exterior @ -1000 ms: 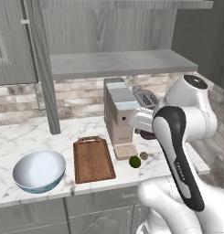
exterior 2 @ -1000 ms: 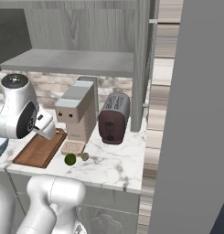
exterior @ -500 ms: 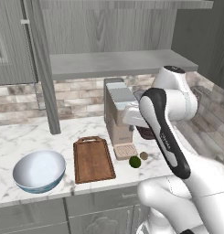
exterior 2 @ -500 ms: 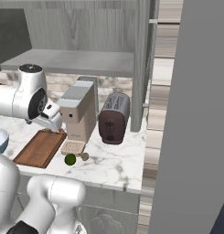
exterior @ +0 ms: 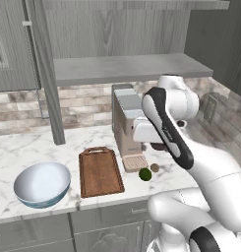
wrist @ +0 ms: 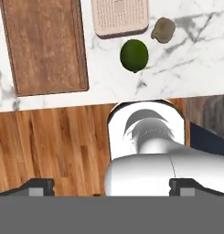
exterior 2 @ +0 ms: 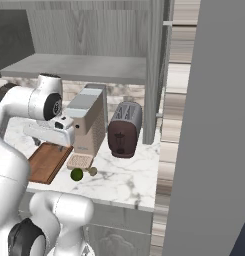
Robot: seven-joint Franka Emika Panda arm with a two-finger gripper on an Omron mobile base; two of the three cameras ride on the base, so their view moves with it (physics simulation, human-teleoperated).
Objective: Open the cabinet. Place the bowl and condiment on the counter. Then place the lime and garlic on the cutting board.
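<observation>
The lime lies on the white marble counter, just in front of the coffee machine's drip tray. In the hand view the garlic sits close beside the lime at about 2 o'clock from it, the two not touching. The cutting board lies to the lime's 9 o'clock with a strip of bare marble between them; nothing rests on the board.

From the left base view the lime and garlic sit near the counter's front edge, with the board at their 9 o'clock and the bowl further out the same way, also on the counter and empty as far as can be seen. The coffee machine stands at 12 o'clock from the lime. In the right base view a dark toaster stands at 3 o'clock from the coffee machine.

Above, the cabinet has a door swung open, showing its bare grey shelf.

The gripper hangs above the counter's front edge, looking down, its fingertips set wide apart and holding nothing.
</observation>
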